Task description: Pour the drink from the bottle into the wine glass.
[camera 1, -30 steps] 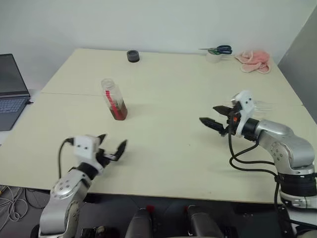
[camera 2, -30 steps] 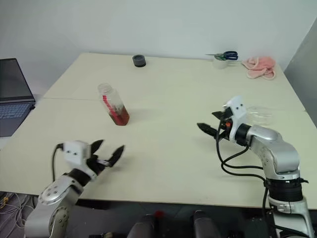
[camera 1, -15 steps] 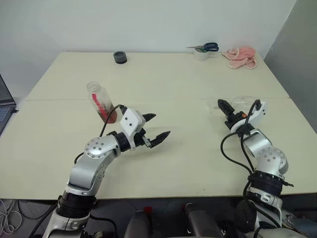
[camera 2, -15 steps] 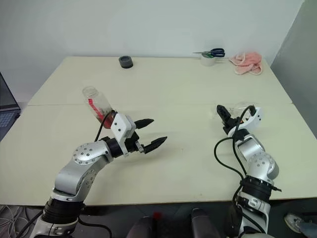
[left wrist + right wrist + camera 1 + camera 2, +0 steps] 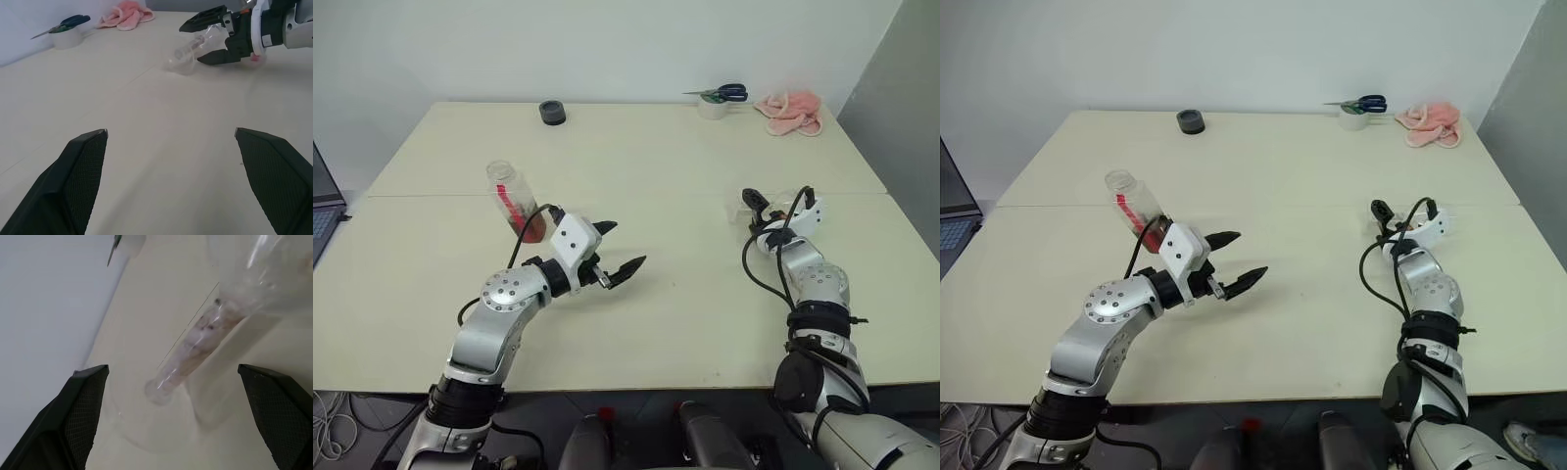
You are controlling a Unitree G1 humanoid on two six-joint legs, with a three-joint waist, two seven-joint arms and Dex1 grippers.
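The pale bench (image 5: 685, 147) carries everything. The left arm reaches in from the near left, elbow bent, forearm running level toward the middle of the bench; its left tool (image 5: 619, 247) points forward and to the right, both black fingers spread wide with nothing between them, hovering above the surface. The right arm stretches straight forward along the right side, and its right tool (image 5: 773, 208) lies level with its fingers wide apart on either side of the wine glass (image 5: 193, 49), which lies on its side on the bench; the stem (image 5: 188, 350) runs between the fingers, and I cannot tell whether they touch it. The bottle (image 5: 516, 201) stands upright on the left half of the bench, just behind the left forearm, with the reddish-brown drink (image 5: 532, 228) pooled at its base. At the far edge sit a pink cloth (image 5: 789, 108), scissors (image 5: 722, 94) on a tape roll, and a small dark round object (image 5: 551, 112).
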